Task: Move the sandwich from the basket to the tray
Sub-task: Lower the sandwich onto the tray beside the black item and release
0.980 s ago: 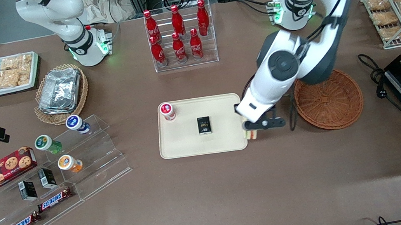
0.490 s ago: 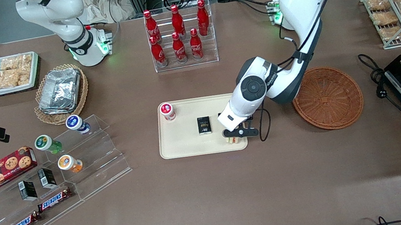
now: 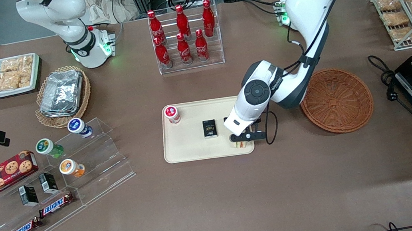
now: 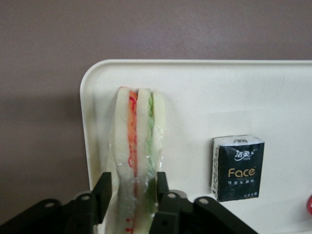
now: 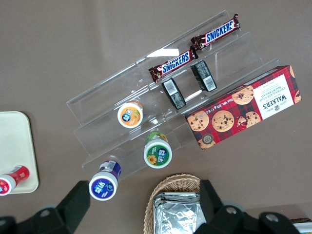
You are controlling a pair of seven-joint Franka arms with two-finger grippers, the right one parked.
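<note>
Your end effector (image 4: 131, 187) is releasing the sandwich (image 4: 138, 146) from between its fingers, on the tray (image 4: 253, 92) corner nearest the basket (image 3: 337, 100).

Tool (image 4: 131, 187) opening, low, arm outstretched

White sandwich (image 4: 137, 146) with orange and green stripes lies on the cream tray (image 4: 195, 87); maybe red drips.
</note>
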